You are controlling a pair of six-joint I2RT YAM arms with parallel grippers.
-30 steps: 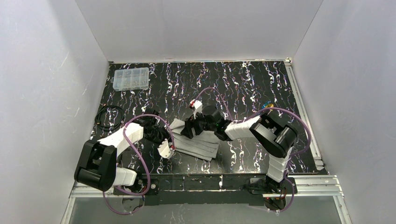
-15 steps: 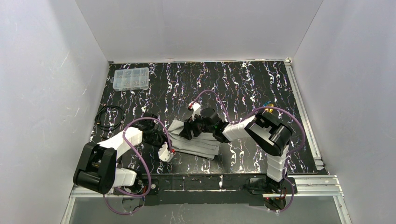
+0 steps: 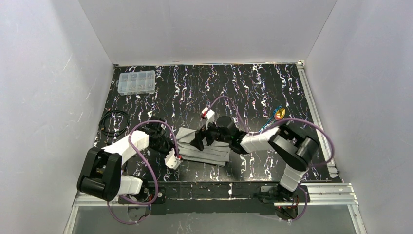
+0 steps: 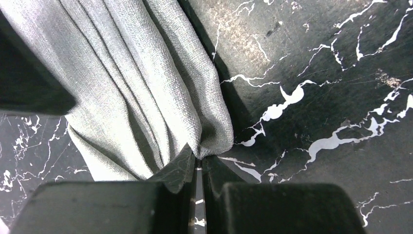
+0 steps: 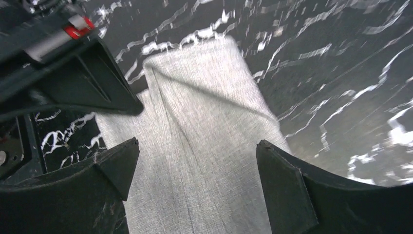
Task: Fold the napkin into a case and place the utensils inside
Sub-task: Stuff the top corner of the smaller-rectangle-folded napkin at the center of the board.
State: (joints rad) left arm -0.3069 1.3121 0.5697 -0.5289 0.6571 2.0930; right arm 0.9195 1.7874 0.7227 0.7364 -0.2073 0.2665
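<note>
napkin (image 3: 209,153) folded, flat | L hand (image 4: 198,163) clenched on its corner | R hand (image 5: 197,148) wide open over it

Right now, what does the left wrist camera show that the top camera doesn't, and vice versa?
Only the left wrist view: the left gripper shut on a bunched corner of the napkin, with the weave and pleats clear. Only the top view: the clear compartment box at the far left, a coiled black cable, the blue and gold utensils at the right, and the right gripper over the cloth. Both views: the grey napkin lying on the black marbled table.
</note>
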